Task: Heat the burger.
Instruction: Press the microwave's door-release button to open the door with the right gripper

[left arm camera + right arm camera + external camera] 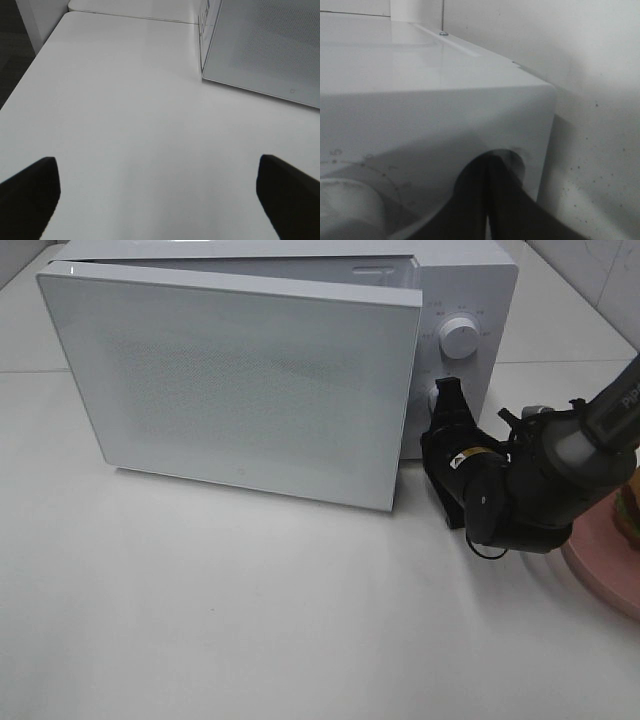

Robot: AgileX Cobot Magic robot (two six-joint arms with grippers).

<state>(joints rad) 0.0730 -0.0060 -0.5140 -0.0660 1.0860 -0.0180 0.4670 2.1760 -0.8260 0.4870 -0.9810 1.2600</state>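
The burger (631,512) shows only as a sliver at the right edge of the exterior view, on a pink plate (598,568). The white microwave (470,280) stands at the back with its door (240,380) swung partly open toward the front left. My right gripper (446,398) has its fingers together, tip against the control panel at the lower knob (435,398), below the upper knob (459,335). In the right wrist view the shut gripper (487,200) touches the microwave's panel (420,115). My left gripper (160,200) is open and empty over the bare table.
The right arm (560,465) lies between the microwave and the pink plate. The open door's corner (260,55) shows in the left wrist view. The white table (200,610) runs to a left edge (30,65). A wall (595,100) stands behind the microwave.
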